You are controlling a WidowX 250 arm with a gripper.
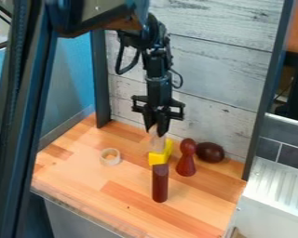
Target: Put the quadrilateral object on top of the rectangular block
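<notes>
Claw (156,130) pinching a pale piece (156,141) at the yellow block (158,158).
In the camera view, the arm (158,81) hangs down before a plank wall (217,67), the see-through piece between the claw's tips; whether it touches the block on the table (83,179) I cannot tell. A dark red post (159,183) stands upright in front of the block, a reddish pin (186,160) to the view's right, a dark brown egg-like thing (210,152) just beside that, and a pale ring (104,160) to the left.

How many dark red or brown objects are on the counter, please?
3: an upright block at the front, a pawn-shaped piece behind it to the right, and a rounded one farther right.
</notes>
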